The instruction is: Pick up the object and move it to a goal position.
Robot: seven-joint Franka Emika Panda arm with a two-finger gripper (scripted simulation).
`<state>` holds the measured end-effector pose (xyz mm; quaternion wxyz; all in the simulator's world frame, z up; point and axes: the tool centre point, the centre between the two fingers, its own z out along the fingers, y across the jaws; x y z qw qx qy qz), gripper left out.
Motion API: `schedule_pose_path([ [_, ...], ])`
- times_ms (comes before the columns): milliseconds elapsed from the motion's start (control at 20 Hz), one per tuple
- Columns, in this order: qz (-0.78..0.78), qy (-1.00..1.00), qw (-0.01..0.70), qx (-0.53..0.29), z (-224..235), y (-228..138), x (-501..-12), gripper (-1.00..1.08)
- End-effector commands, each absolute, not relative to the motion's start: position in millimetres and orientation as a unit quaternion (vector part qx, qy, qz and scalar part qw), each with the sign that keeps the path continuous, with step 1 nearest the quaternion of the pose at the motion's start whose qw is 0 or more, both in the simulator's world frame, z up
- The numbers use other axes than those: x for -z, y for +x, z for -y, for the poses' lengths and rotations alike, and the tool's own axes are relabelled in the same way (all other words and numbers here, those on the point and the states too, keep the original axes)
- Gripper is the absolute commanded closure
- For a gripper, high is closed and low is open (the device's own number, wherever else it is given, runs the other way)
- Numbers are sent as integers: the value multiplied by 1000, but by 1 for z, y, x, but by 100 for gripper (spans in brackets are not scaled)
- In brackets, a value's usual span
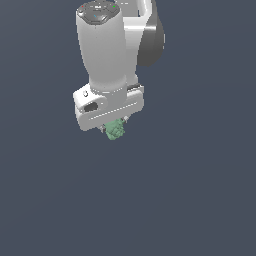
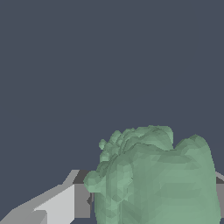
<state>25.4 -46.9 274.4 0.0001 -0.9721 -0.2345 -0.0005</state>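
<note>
Exterior view showed the white gripper (image 1: 114, 128), just above frame centre, clamped on the pale-green lumpy object (image 1: 115, 130). Pickup looked done; carrying it to an unseen goal apparently remained.

A plain dark blue-grey surface (image 1: 200, 200) fills the background; nothing can be seen lying on it.

Pale-green lumpy chunk (image 2: 157, 179) with small knobs, filling much of the frame; a grey end effector finger (image 2: 57, 203) touches its side against plain dark background.
</note>
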Motion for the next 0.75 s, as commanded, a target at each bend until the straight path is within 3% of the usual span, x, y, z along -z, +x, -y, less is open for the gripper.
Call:
schedule_pose_path([
  [0,235,-972,1,0,60,19,-298,108],
  [350,235,-972,1,0,86,10,-343,108],
  [700,235,-972,0,0,95,8,-358,108],
])
